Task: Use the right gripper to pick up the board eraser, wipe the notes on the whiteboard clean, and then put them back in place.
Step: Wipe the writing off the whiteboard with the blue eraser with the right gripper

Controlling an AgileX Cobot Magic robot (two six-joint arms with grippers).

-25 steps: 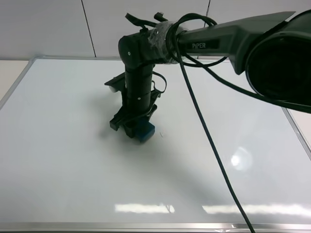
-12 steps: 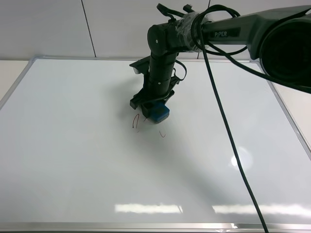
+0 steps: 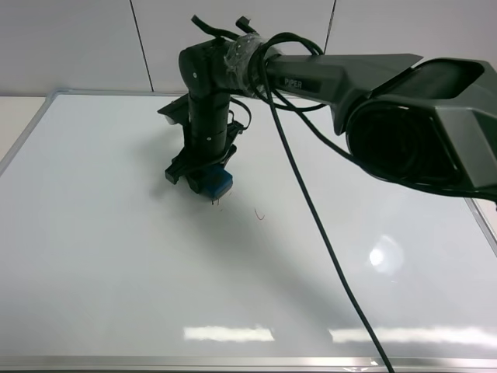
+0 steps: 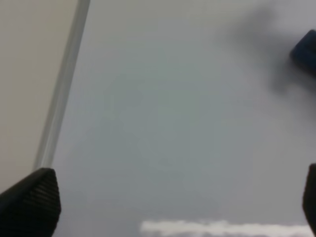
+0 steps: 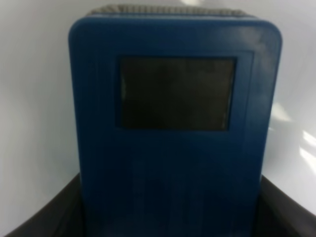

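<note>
Right arm bent down over whiteboard [image 3: 109, 256], wrist approx. vertical, right gripper [image 3: 200, 177] clamped on board eraser [image 3: 220, 184].
Eraser: blue smooth plastic, rounded corners, dark rect. patch; touches glossy board, upper-middle. Thin red notes [image 3: 260, 214] just beside. Ribbed-pad left gripper [image 4: 170, 202]: fingers wide apart.

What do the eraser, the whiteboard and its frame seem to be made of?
The eraser: likely moulded plastic, blue, smooth with a soft sheen and rounded corners; a grey fibrous pad, probably felt, shows at one edge. The whiteboard: glossy coated white surface, since lamps reflect on it; the core cannot be told. The frame: thin silver-grey strip, probably metal.
</note>
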